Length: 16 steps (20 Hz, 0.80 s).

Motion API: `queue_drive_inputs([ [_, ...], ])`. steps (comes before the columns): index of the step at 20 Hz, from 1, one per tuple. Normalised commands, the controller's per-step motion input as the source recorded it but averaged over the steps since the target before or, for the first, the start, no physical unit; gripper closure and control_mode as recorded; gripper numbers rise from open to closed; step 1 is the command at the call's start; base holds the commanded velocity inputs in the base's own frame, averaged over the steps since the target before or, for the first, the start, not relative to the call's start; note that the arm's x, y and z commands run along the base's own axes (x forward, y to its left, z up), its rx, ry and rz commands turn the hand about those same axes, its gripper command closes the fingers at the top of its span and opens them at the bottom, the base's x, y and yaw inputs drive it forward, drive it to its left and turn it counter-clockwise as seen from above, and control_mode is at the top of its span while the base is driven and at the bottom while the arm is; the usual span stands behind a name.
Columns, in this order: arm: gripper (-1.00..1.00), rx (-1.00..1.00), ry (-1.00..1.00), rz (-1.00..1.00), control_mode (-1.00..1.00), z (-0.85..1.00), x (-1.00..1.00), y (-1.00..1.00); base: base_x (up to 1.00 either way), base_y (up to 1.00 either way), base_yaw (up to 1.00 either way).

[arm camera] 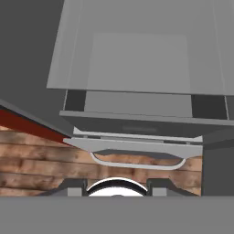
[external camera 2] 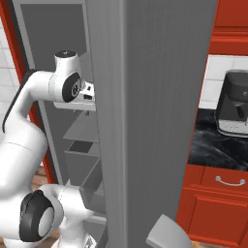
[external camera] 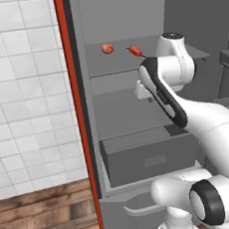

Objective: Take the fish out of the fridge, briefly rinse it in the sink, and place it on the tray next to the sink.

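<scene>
The fridge (external camera: 126, 15) stands open, a tall grey cabinet with an orange-red edge (external camera: 75, 115) on its left side. In the left base view the fish (external camera: 135, 50) is a small bright-red thing with a pointed end, and it seems to lie on the upper shelf (external camera: 111, 66), near the middle. A round reddish-pink ball (external camera: 107, 48) lies on the same shelf, just to the left of the fish, and the two are apart. Below this shelf there is a grey drawer box (external camera: 146, 158).

The white arm (external camera: 167, 76) reaches into the fridge from the lower right, and its wrist is just beside the fish, slightly lower and to the right. The fingers are hidden behind the arm here, so I cannot tell if the gripper is open or closed, or if it touches the fish.

In the right base view the fridge door (external camera 2: 150, 121) covers part of the hand. To the right there are red cabinets (external camera 2: 218, 203) and a dark appliance (external camera 2: 235, 104) on a black counter (external camera 2: 213, 150).

The hand view looks down on the shelves (arm camera: 137, 64), the drawer handle (arm camera: 137, 162) and the wooden floor (arm camera: 32, 160).
</scene>
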Motion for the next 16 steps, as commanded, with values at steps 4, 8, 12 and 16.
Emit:
queue_drive_inputs([
  [4, -1.00, 0.00, -0.02, 0.00, -1.00, 0.00, 0.00, 0.00, 0.00, 0.00, 0.00],
  [8, -1.00, -0.06, -0.36, 0.00, -1.00, 0.48, -0.51, 0.00, 0.00, 0.00, 0.00],
  [12, -1.00, -0.07, -0.52, 0.00, -1.00, 0.83, -0.66, 0.00, 0.00, 0.00, 0.00],
  [16, -1.00, -0.02, -0.38, 0.00, -1.00, 0.87, -0.29, 0.00, 0.00, 0.00, 0.00],
])
